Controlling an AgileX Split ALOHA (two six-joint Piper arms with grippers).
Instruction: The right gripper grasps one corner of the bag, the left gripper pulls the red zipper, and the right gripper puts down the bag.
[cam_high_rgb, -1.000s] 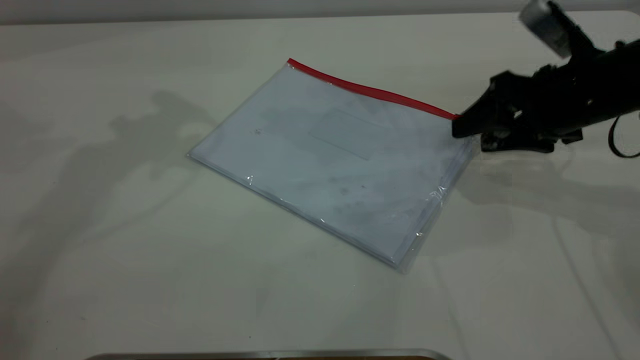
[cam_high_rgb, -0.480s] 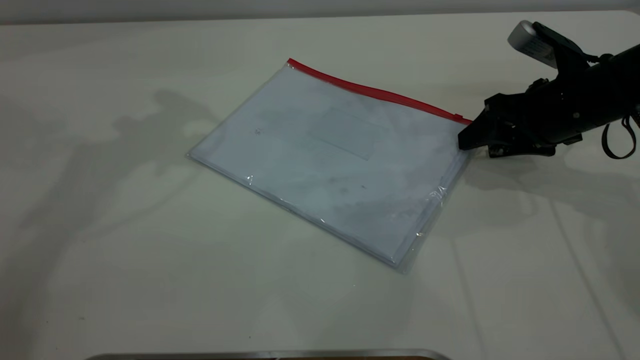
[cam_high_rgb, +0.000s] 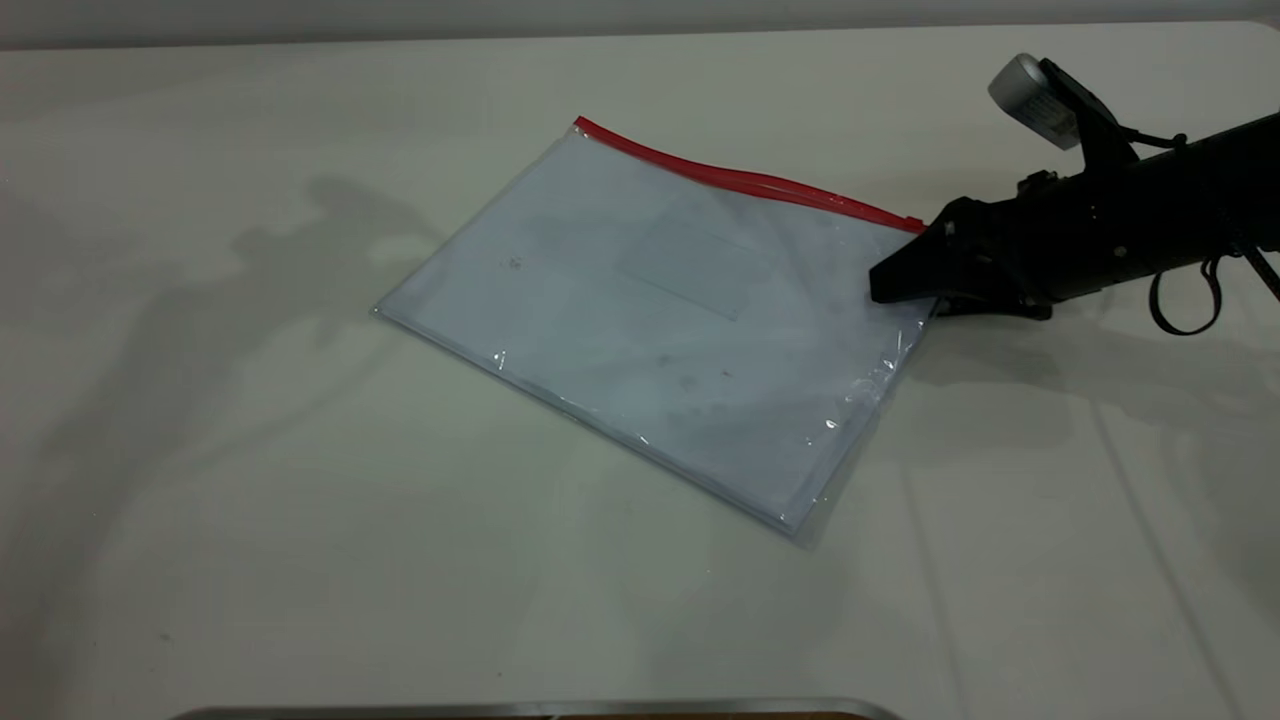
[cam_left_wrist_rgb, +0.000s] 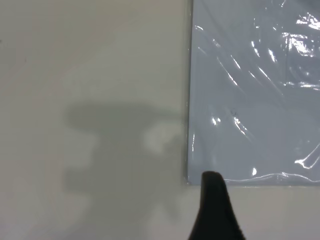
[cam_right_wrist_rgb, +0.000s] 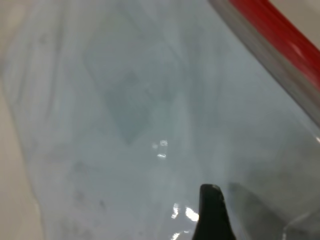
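The bag lies flat on the white table, clear, with white sheets inside and a faint label patch. The red zipper runs along its far edge and looks slightly rippled toward the right end. My right gripper reaches in low from the right, and its black tip lies over the bag's right corner just below the zipper's end. In the right wrist view the tip sits on the plastic, with the zipper beside it. My left gripper hovers by the bag's left corner and is out of the exterior view.
The white table stretches wide to the left of and in front of the bag. A metal rim shows at the near edge. The right arm's silver cylinder and strap hang at the right.
My right gripper has dropped lower and pushed left, from beside the corner to over it. The zipper edge near that corner has buckled slightly. The rest of the bag has not moved.
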